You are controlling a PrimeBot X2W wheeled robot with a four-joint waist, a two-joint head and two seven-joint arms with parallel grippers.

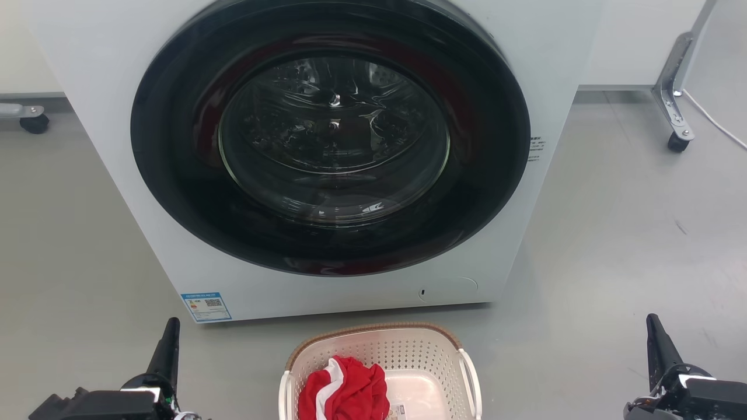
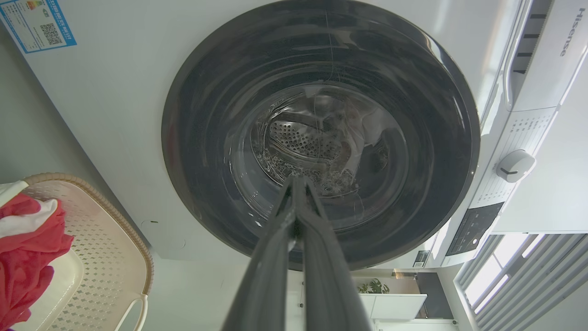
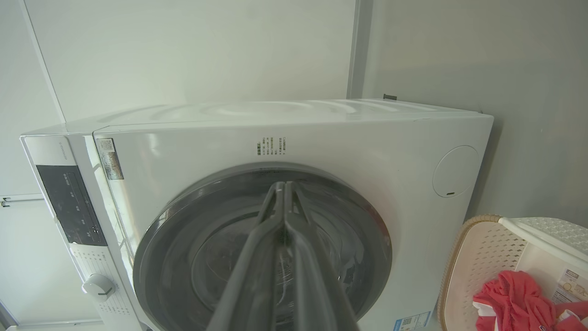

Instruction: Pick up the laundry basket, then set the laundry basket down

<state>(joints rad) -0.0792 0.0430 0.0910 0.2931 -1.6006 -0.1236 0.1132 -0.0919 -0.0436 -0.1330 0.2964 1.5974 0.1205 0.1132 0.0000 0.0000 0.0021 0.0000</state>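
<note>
Head view shows the left gripper at the lower left, its dark fingers pressed together on nothing. Between the grippers, the laundry basket stands upright on the grey floor, just before the washer. It has cream perforated walls, a brown woven-look rim and white handles facing left and right, with a red-and-white cloth inside. Its near end is cut off, so its long axis cannot be told. The right gripper, at the lower right, is likewise closed and empty.
</note>
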